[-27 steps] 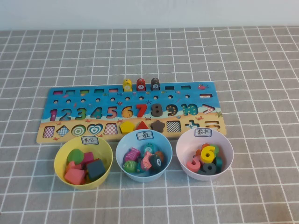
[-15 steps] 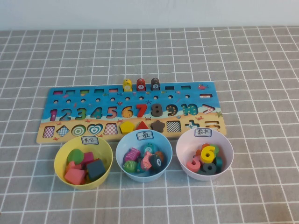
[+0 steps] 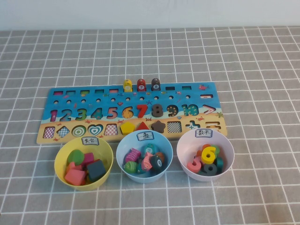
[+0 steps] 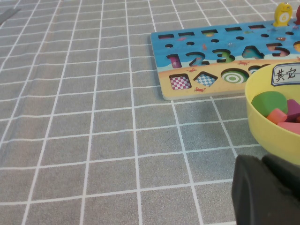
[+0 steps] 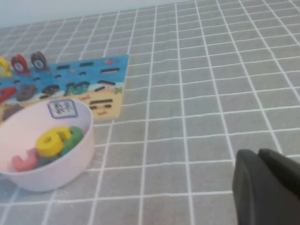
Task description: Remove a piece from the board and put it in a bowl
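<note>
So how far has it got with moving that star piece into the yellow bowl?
Not started. The dark star piece sits in its slot on the puzzle board, and the yellow bowl holds only other shape blocks. Nothing is in hand: the left gripper is low near the yellow bowl, the right gripper, shut, beside the pink bowl. Reaching, lifting and dropping all remain.

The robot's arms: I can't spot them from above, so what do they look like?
Little shows. Neither arm appears in the high view. Each wrist view catches only a corner of its own gripper: the left gripper and the right gripper are both matte black, rounded, chunky shapes with a seam down the middle. No cables, markings or labels are visible on them.
</note>
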You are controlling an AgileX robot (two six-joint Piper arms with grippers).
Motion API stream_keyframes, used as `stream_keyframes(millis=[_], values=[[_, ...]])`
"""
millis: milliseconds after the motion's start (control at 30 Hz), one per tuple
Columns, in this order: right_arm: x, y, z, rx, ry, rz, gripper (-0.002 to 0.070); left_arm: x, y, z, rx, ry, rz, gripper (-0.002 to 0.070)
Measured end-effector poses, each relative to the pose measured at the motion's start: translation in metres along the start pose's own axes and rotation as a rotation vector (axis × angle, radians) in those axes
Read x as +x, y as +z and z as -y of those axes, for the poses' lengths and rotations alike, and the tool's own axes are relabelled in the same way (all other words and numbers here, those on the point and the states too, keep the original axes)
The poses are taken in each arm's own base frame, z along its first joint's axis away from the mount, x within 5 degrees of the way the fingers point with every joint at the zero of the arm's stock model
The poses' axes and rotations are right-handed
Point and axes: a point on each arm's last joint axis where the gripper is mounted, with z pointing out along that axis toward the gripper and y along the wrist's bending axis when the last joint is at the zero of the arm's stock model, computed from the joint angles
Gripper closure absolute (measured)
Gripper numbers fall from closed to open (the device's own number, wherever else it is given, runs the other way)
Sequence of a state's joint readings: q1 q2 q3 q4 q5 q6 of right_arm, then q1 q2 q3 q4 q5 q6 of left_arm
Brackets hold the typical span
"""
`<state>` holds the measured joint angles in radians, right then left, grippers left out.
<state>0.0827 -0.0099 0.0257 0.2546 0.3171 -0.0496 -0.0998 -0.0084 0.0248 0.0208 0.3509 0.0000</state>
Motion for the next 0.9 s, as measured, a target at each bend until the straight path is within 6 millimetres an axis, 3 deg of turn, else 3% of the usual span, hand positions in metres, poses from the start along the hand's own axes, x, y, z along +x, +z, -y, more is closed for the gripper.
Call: stream_keyframes(millis=[367,600,800,900], values=[[-0.016,-0.002,-0.005,-0.091,0.404,0.163,0.0694,0.0,0.0,0.0,0.0,-0.005,0.0,0.0679],[-0.018,-0.002,-0.005,-0.109,0.503,0.186,0.0694,0.0,0.0,0.0,0.0,0.0,0.0,0.0679],[-0.014,-0.003,-0.013,-0.162,0.536,0.074,0.0694,0.0,0.0,0.0,0.0,-0.005,0.0,0.0679],[-0.023,-0.003,-0.022,-0.192,0.528,-0.042,0.0694,0.0,0.0,0.0,0.0,-0.005,0.0,0.0679]])
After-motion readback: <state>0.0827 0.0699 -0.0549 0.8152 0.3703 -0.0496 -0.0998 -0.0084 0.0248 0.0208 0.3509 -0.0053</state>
